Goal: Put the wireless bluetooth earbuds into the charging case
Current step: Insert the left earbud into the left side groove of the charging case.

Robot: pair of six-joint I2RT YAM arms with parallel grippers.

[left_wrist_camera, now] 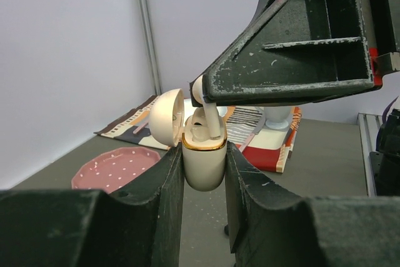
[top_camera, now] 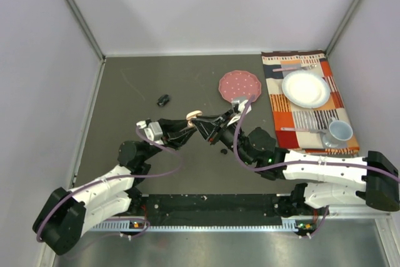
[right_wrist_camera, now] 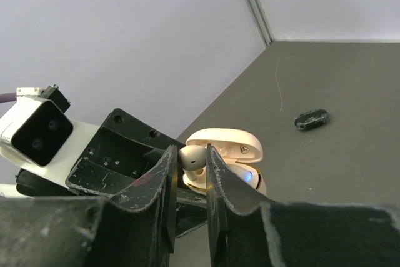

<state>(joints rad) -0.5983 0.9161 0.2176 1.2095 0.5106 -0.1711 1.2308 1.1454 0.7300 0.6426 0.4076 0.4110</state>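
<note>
Insertion step, by appearance: the left gripper (left_wrist_camera: pixel 204 159), from 9 o'clock, clamps the open case (right_wrist_camera: pixel 230 147) above the worktop (top_camera: pixel 187 79) centre while the right gripper (right_wrist_camera: pixel 190 156), from 3 o'clock, pinches a white earbud (left_wrist_camera: pixel 212 123) at its mouth; the next move should drive the stem straight down, then release.

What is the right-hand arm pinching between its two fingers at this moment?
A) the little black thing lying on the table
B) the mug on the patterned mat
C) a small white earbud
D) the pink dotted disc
C: in the right wrist view a white earbud sits pinched in the right gripper, just above the open charging case that the left gripper holds.
</note>
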